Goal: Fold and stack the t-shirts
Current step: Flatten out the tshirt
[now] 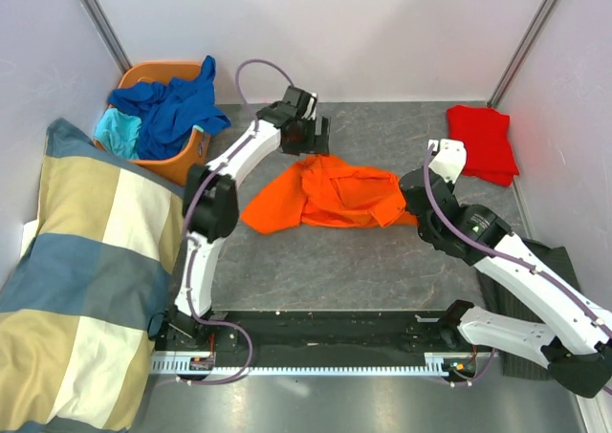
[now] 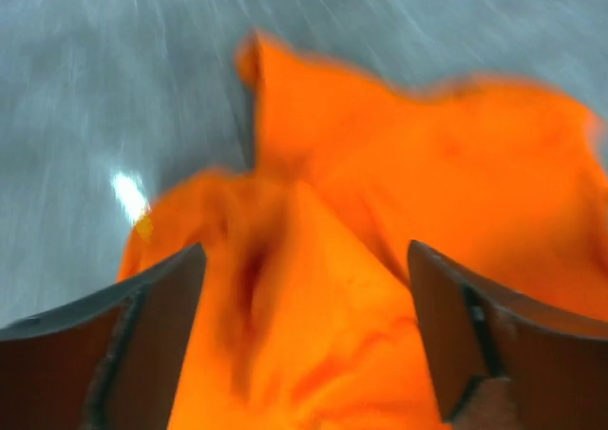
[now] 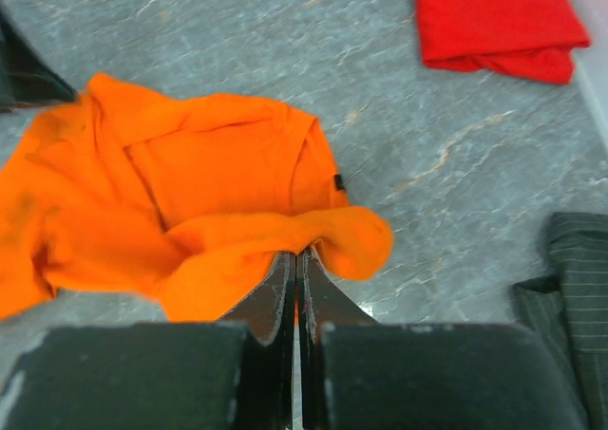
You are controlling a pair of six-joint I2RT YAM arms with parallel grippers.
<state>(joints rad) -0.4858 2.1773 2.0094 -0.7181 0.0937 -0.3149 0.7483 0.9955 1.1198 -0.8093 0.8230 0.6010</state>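
A bright orange t-shirt (image 1: pixel 325 196) lies crumpled in the middle of the grey table. My left gripper (image 1: pixel 308 137) hangs open over its far left part. In the left wrist view, which is blurred, the orange cloth (image 2: pixel 380 212) fills the space under the wide-apart fingers (image 2: pixel 161 297). My right gripper (image 3: pixel 296 252) is shut on a bunched fold at the orange shirt's (image 3: pixel 190 193) right edge. A folded red t-shirt (image 1: pixel 486 141) lies at the back right, also visible as red cloth (image 3: pixel 494 17) in the right wrist view. Royal blue shirts (image 1: pixel 177 108) and a turquoise one (image 1: pixel 120 132) fill a basket.
The orange basket (image 1: pixel 186 161) stands at the back left. A big blue-cream-yellow checked blanket (image 1: pixel 76 261) covers the left side. A dark pinstriped cloth (image 1: pixel 550 251) lies at the right under the right arm and shows as striped fabric (image 3: pixel 570 288) in the right wrist view. White walls enclose the table.
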